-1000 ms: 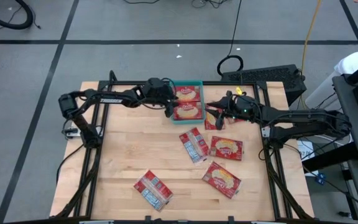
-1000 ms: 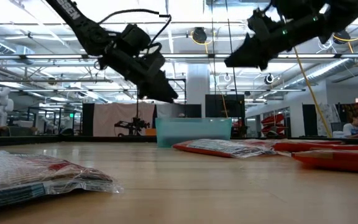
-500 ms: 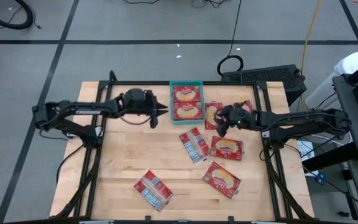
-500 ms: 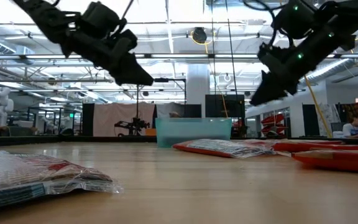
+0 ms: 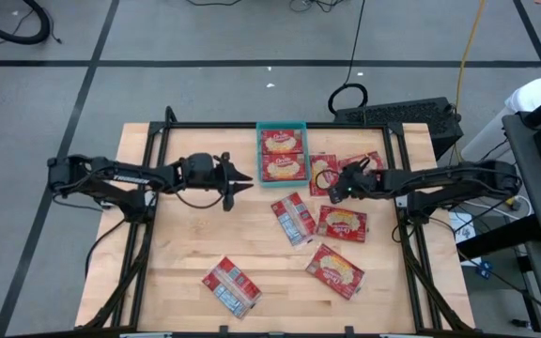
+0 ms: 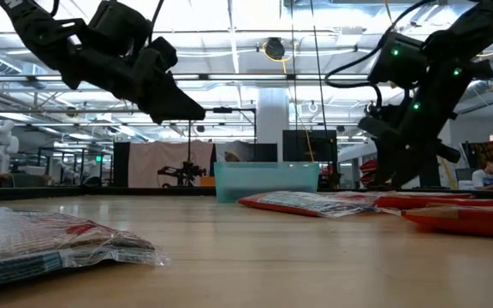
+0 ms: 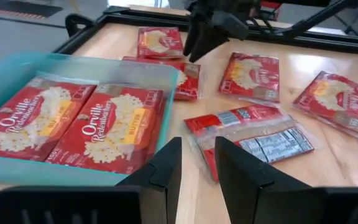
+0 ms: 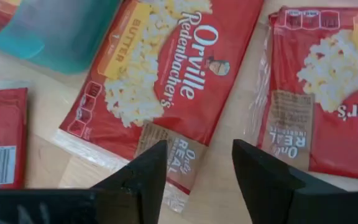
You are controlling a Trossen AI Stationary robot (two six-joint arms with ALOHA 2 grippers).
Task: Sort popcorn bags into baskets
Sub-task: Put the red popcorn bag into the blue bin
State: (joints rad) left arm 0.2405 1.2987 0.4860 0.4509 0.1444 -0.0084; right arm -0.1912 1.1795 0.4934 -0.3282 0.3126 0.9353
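Note:
The teal basket (image 5: 281, 127) stands at the table's far middle with two red popcorn bags (image 7: 73, 124) lying flat in it. My left gripper (image 5: 244, 178) hovers left of the basket, narrowly open and holding nothing (image 7: 197, 165). My right gripper (image 5: 332, 189) hangs open, pointing steeply down, just above the bag (image 8: 173, 68) that lies flat on the table right of the basket. Its fingers stand on either side of that bag's panel end (image 8: 169, 152). Another bag (image 8: 328, 87) lies beside it.
More bags lie flat on the wood: one mid-table back side up (image 5: 292, 218), one to its right (image 5: 342, 222), one nearer (image 5: 334, 269), one near the front left (image 5: 230, 286). A black frame (image 5: 158, 131) rims the table. Bare wood shows at the left.
My left gripper has drawn back from the basket toward the table's left edge, staying above the table. My right gripper has sunk from high up to just over the bags right of the basket, tipping steeply downward and rolling as it went.

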